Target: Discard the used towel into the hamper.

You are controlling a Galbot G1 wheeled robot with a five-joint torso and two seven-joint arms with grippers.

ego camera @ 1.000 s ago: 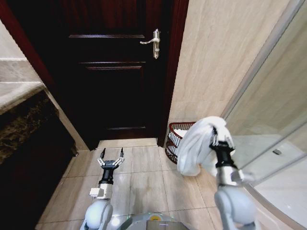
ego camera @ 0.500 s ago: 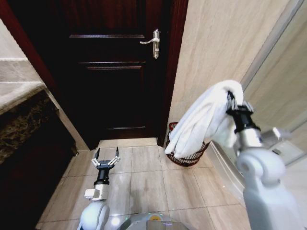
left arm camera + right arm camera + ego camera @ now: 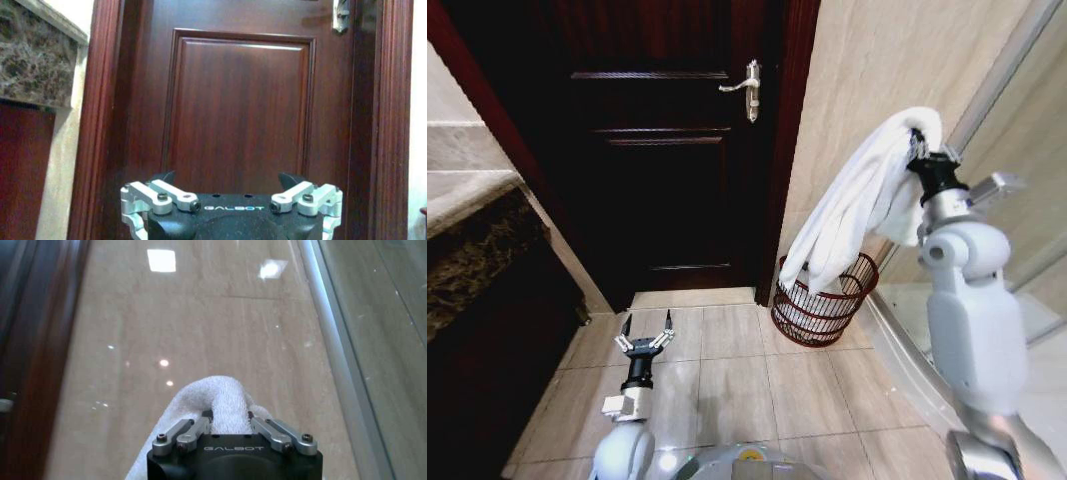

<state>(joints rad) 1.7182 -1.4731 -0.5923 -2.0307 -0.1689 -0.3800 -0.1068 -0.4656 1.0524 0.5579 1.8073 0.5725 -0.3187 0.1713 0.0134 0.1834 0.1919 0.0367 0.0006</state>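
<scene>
Beige floor tiles (image 3: 727, 375) spread out from the robot toward a dark wooden door (image 3: 667, 150) with a silver lever handle (image 3: 745, 90), a dark stone counter (image 3: 477, 250) running along the robot's left. Nearest, the left gripper (image 3: 646, 338) hangs low over the tiles on a short, parked arm, its fingers spread wide and touching nothing; in its wrist view the two dark fingertips (image 3: 288, 178) stand well apart, facing the door panel. Farther out and far higher, the right arm rises straight up beside a glass shower screen (image 3: 1017, 200), its wrist turned toward the beige tiled wall (image 3: 867, 90). The right gripper (image 3: 918, 140) is closed on a white towel (image 3: 857, 205); the wrist view shows the cloth (image 3: 213, 400) bulging between the pinched metal fingers (image 3: 195, 426). From the grip the towel drapes down and toward the door side in one long fold. Well below the gripper, against the wall by the door frame, stands the hamper (image 3: 822, 300), and the towel's lower end hangs at its rim, with pale cloth visible through its openwork weave. Nothing lies between gripper and hamper but the hanging towel itself.
</scene>
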